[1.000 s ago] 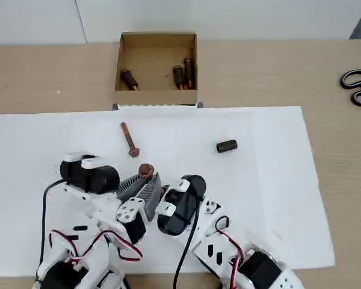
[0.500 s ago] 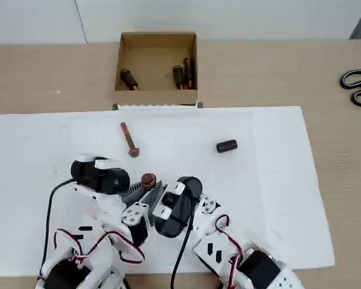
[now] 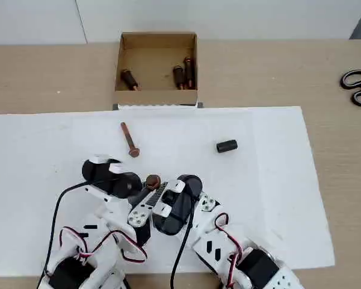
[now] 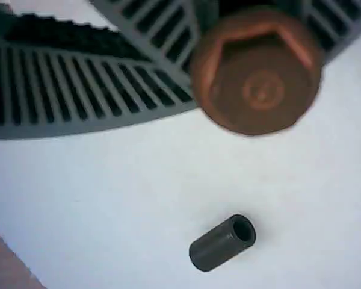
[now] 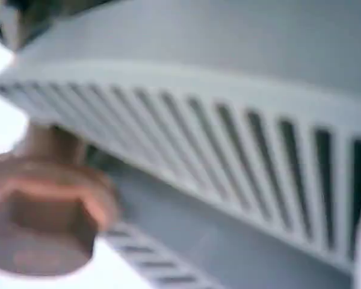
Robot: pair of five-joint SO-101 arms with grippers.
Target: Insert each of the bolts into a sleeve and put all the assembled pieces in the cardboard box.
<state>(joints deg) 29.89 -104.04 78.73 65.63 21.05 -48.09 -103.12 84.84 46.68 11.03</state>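
Left hand [image 3: 149, 191] grips one bolt [image 3: 152, 180]

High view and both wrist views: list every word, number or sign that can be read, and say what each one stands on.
No readable text in any view.
The bolt has a faint round mark on its head; no letters or numbers can be made out.
The cardboard box, the sleeve and the paper sheet show no print.

Office or lab desk: wooden tabletop [image 3: 48, 72], white paper sheet [image 3: 271, 198], scissors [image 3: 358, 87], plain wall [image 3: 228, 18].
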